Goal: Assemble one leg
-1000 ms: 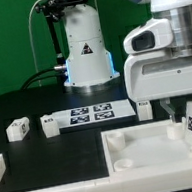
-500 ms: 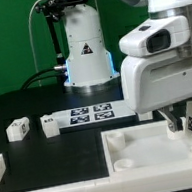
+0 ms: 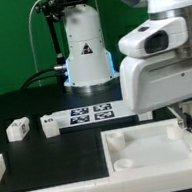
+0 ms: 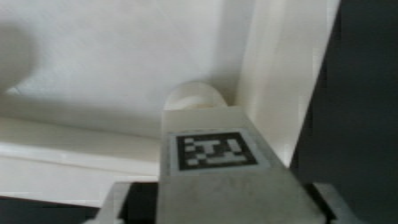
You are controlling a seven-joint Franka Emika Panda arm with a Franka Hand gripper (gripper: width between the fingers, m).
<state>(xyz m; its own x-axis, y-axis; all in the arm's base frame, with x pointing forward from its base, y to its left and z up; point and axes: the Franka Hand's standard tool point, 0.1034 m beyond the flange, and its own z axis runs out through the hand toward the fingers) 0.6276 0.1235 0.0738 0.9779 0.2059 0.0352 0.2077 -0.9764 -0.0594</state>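
This is a robotics lab, not a home or a shop. A white robot arm (image 3: 82,35) with a warning triangle (image 3: 86,54) on its base stands at the back of a black worktop (image 3: 24,101). Cables (image 3: 39,55) run beside it, a plain green backdrop (image 3: 3,38) hangs behind, and the marker board (image 3: 91,113) with printed square tags lies on the surface.

Low outside camera, close wrist camera.
The exterior view looks from the counter's (image 3: 24,101) near edge toward the arm's base (image 3: 85,55) at the far edge. The wrist view looks closely down on the leg (image 4: 217,150) and white panel (image 4: 107,90), both also seen outside.
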